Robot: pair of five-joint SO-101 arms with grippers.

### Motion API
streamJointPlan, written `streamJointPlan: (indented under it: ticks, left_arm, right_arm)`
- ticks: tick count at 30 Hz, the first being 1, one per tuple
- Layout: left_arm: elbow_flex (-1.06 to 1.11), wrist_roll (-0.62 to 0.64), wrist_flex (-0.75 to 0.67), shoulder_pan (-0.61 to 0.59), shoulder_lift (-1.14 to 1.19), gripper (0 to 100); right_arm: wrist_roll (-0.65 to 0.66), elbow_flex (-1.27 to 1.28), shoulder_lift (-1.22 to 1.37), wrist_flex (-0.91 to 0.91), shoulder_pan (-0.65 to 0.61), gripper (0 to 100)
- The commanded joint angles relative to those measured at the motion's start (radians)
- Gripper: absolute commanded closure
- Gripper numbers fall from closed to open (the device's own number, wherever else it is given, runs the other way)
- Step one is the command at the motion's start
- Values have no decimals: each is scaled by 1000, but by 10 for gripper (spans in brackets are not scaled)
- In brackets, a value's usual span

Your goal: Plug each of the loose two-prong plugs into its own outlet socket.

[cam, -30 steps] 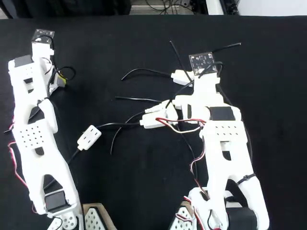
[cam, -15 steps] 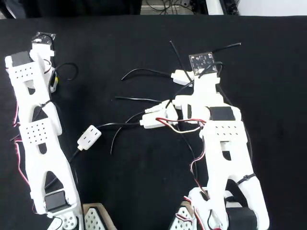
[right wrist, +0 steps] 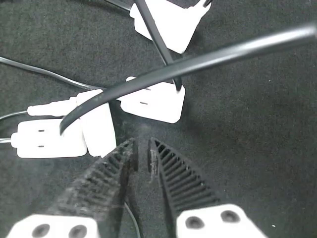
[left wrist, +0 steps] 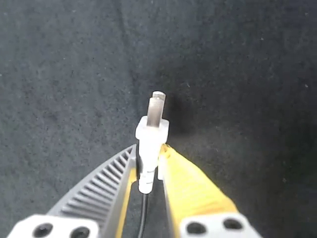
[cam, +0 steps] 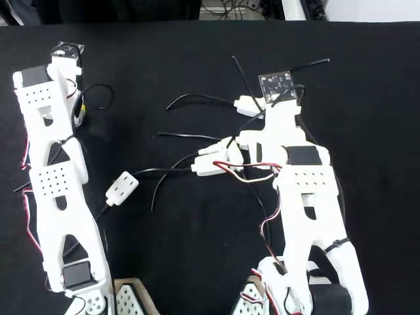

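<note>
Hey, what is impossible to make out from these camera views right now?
- Left wrist view: the plug in the left gripper sits edge-on, so the near prong hides the other one.
- Right wrist view: the top outlet is cut off by the picture's edge, and a black cable crosses in front of the middle outlet.
- High view: the lone outlet is too small to show its slots clearly.

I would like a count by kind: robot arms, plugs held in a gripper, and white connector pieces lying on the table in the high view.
Robot arms: 2
Held plug in the left gripper: 1
White connector pieces: at least 5
Total: at least 8
</note>
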Motion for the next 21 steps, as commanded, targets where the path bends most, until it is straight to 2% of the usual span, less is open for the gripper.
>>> streamJointPlan:
  ticks: [1, 6, 11, 17, 21]
  left_arm:
    - [265, 11, 9, 51, -247, 973]
    - [667, 89, 5, 117, -623, 972]
    - [964, 86, 3, 243, -954, 971]
    - [1336, -95, -12, 499, -1197, 971]
    - [1618, -163, -186, 610, -1292, 971]
  right_arm:
    - [6, -2, -21, -14, -8, 956]
    - [6, -2, -21, -14, -8, 956]
    - [6, -2, -21, -11, -8, 956]
    - [6, -4, -28, 5, -6, 956]
    - [6, -24, -36, 43, -5, 956]
